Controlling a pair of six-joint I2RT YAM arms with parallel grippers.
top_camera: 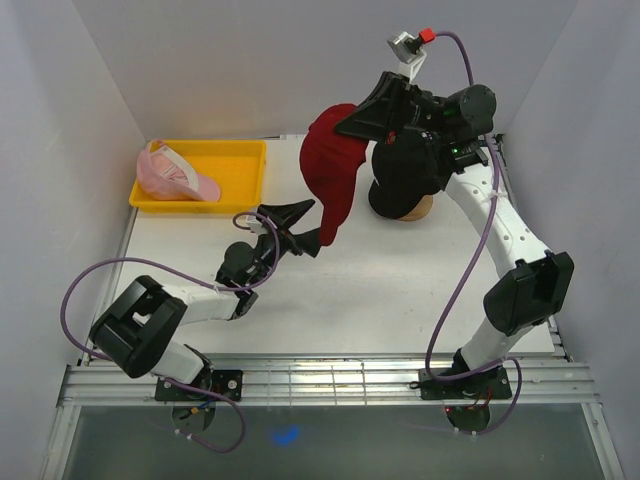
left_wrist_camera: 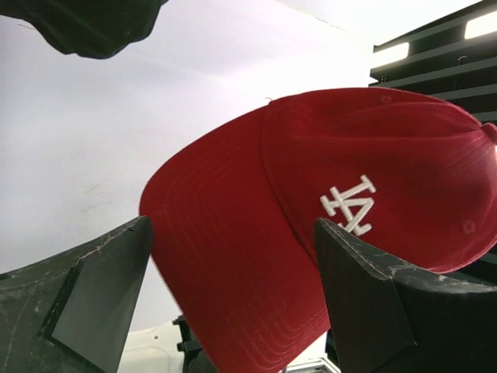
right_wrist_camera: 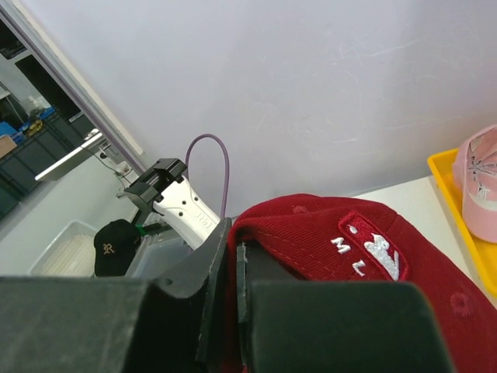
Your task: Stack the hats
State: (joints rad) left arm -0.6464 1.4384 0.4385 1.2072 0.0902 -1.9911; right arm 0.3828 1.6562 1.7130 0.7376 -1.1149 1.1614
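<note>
The dark red fabric baseball cap with white lettering (top_camera: 328, 168) hangs in the air just left of the tan wooden mushroom-shaped stand (top_camera: 421, 210). The right gripper (right_wrist_camera: 233, 258) is clamped tight on its rear edge. The cap's brim droops toward the left gripper (top_camera: 312, 225), whose fingers (left_wrist_camera: 101, 287) are spread wide to either side of the brim; whether they touch it cannot be told. A black fabric cap (top_camera: 402, 170) sits on the stand. A pink cap (top_camera: 172, 175) lies in the yellow plastic tray (top_camera: 240, 160), well left of the stand.
</note>
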